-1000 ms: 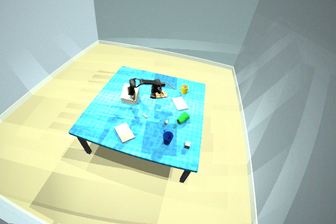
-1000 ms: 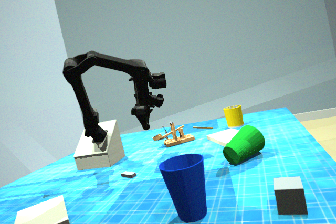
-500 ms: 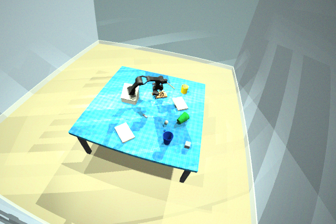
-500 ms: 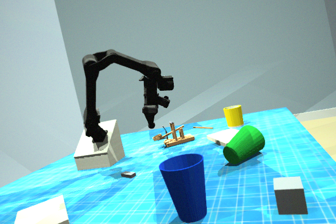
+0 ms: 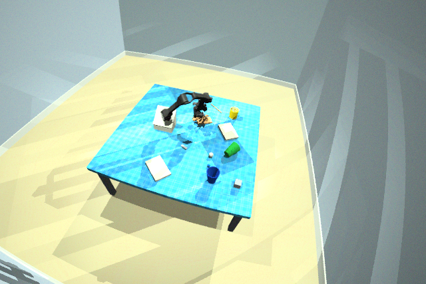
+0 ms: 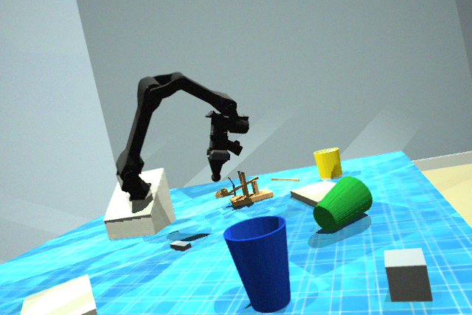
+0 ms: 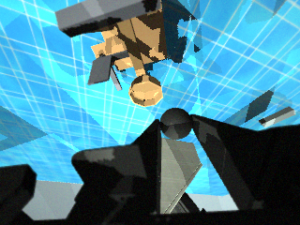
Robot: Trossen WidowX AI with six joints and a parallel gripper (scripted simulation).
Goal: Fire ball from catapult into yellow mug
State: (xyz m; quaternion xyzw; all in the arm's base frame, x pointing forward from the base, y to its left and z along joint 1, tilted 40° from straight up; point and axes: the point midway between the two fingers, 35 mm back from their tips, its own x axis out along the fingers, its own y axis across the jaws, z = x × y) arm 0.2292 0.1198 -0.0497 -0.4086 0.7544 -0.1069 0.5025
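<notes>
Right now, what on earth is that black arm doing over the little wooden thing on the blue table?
The black robot arm has a small dark ball pinched in its gripper and holds it just above the spoon-shaped cup of a small wooden catapult. The ball is not yet loaded. A yellow mug, the target, stands upright further along the table. Nearer the camera, a blue cup stands upright and a green cup lies on its side.

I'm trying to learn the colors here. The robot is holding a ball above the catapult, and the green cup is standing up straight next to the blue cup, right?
Not quite: the exterior view shows the green cup tipped on its side. The gripper does hold the ball above the catapult, and the blue cup stands upright nearby.
</notes>
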